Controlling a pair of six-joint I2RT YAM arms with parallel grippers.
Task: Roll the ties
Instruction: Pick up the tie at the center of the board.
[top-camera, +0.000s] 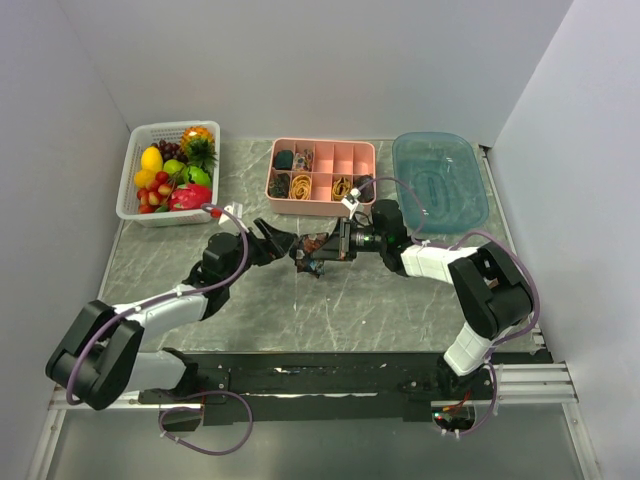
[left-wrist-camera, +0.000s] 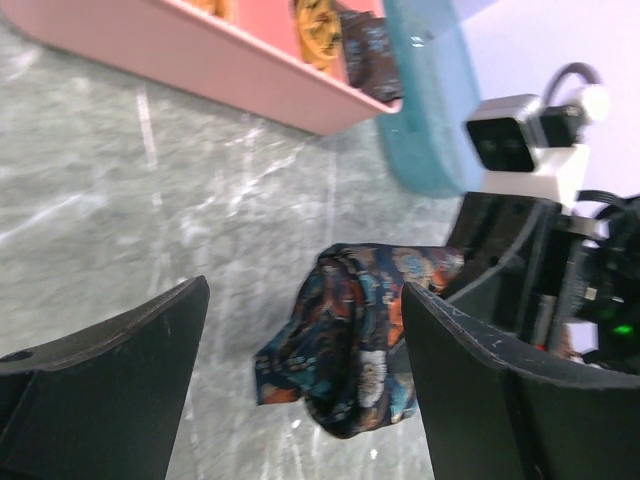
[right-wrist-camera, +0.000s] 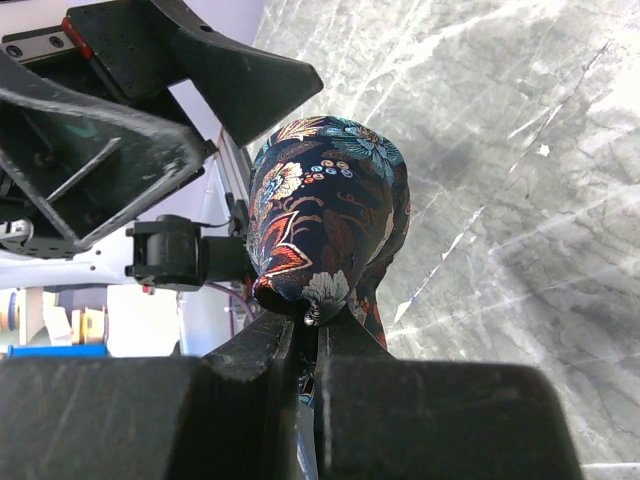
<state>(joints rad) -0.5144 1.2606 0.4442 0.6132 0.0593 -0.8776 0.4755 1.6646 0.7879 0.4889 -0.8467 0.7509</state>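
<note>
A rolled tie (top-camera: 318, 247) of dark navy fabric with red, blue and tan paisley hangs just above the table's middle. My right gripper (top-camera: 332, 246) is shut on it; in the right wrist view the roll (right-wrist-camera: 325, 215) bulges out past the closed jaws (right-wrist-camera: 310, 325). My left gripper (top-camera: 283, 241) is open, its fingers (left-wrist-camera: 120, 340) spread either side of the roll (left-wrist-camera: 350, 340), one close to it on the right, neither touching. More rolled ties (top-camera: 284, 159) sit in the pink tray (top-camera: 320, 205).
A white basket of toy fruit (top-camera: 170, 170) stands at the back left. A blue-green plastic tub (top-camera: 440, 180) stands at the back right. The pink divider tray lies just behind the grippers. The grey marble tabletop (top-camera: 330, 310) stretches in front.
</note>
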